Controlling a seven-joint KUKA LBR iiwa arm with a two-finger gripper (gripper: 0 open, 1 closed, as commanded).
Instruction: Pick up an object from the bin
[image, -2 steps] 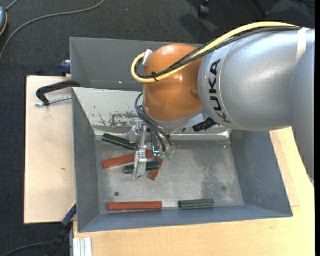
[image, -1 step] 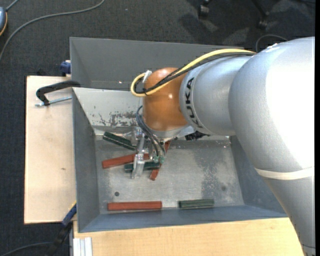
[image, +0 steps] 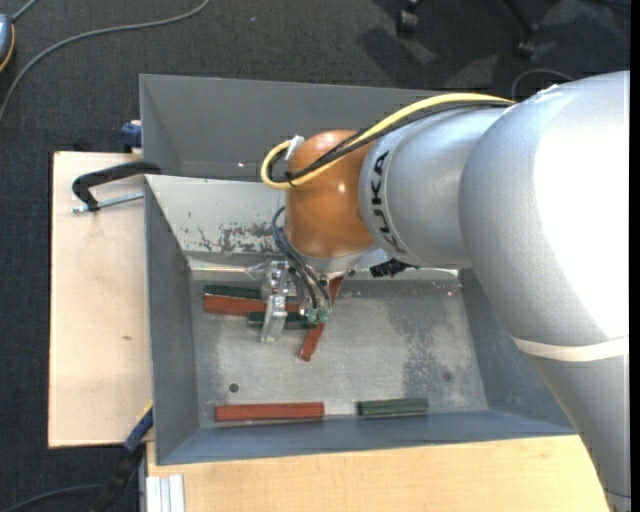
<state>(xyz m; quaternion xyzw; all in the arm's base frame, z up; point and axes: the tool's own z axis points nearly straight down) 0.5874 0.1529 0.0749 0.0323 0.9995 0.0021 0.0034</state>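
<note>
My gripper (image: 273, 303) is low in the back left part of the bin, under the orange wrist cover. It sits right over the right end of a dark green bar (image: 232, 293) and a red bar (image: 228, 305) that lie side by side. A short red bar (image: 310, 344) lies slanted just right of and below the gripper. Whether any of these is gripped is hidden by the gripper body.
A long red bar (image: 269, 411) and a dark green bar (image: 393, 407) lie along the front wall. A small dark speck (image: 233, 389) is on the floor at front left. The arm covers the bin's back right.
</note>
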